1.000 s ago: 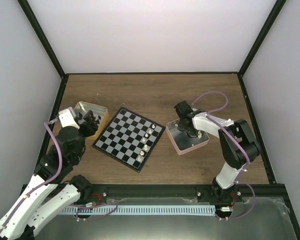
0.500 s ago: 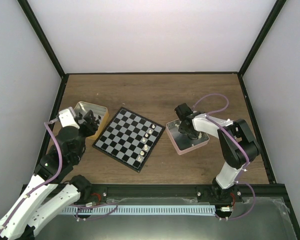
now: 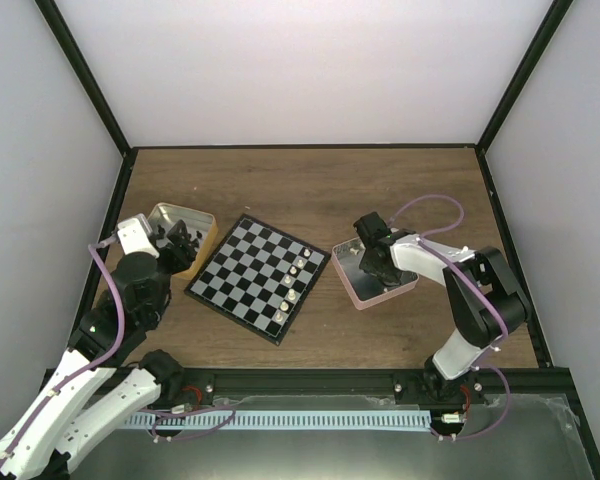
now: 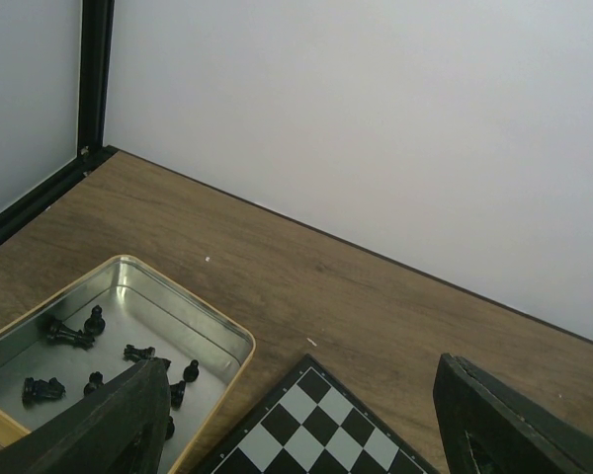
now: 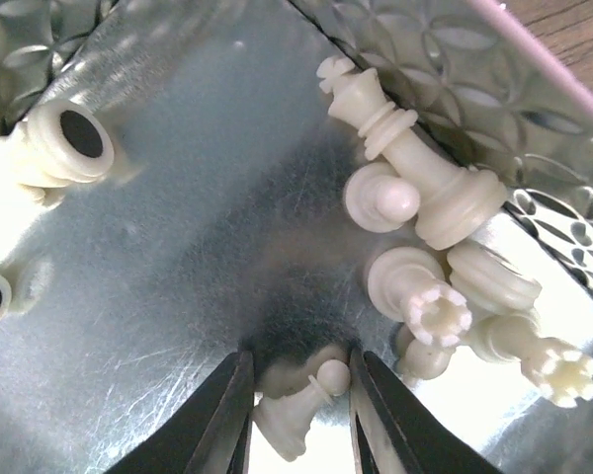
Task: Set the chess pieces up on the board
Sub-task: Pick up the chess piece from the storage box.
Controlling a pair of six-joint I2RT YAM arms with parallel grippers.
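The board lies at an angle between the arms, with several cream-white chess pieces in a row along its right edge. My right gripper reaches down into the pink tray. In the right wrist view its jaws press on both sides of a lying white pawn. More white pieces, among them a king and a rook, lie loose beside it. My left gripper hangs open over the gold tin, which holds black pieces. Nothing sits between its fingers.
The gold tin's rim runs close to the board's corner. The pink tray's rim stands just right of the white pieces. Black frame posts and white walls enclose the wooden table.
My right gripper has dropped lower into the pink tray and its jaws have narrowed onto the white pawn. The left arm has not moved.
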